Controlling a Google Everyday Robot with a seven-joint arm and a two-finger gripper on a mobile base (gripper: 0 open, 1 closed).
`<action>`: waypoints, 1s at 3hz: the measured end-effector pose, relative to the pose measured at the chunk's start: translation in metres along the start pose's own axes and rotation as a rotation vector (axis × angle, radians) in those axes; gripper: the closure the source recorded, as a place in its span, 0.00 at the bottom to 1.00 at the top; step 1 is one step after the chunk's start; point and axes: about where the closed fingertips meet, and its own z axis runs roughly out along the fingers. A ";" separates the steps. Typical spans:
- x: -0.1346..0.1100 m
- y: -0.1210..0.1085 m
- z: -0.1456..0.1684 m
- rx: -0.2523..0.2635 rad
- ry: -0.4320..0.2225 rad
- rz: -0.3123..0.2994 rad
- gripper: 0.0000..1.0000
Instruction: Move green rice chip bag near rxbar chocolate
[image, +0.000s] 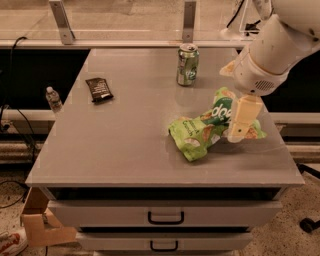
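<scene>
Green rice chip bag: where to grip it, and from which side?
Probably the raised upper-right end of the green rice chip bag, from above. The bag lies crumpled, that end highest, offering a fold; its lower-left end lies flatter. The gripper hangs at that end, on the side away from the rxbar chocolate.

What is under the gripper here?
The green rice chip bag lies crumpled on the table, its right end beneath the gripper. That covered part, and any contact, cannot be seen.
</scene>
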 end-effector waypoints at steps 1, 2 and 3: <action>-0.009 -0.001 0.011 -0.011 -0.005 -0.030 0.00; -0.016 0.001 0.023 -0.033 -0.012 -0.045 0.25; -0.019 0.001 0.029 -0.044 -0.015 -0.049 0.47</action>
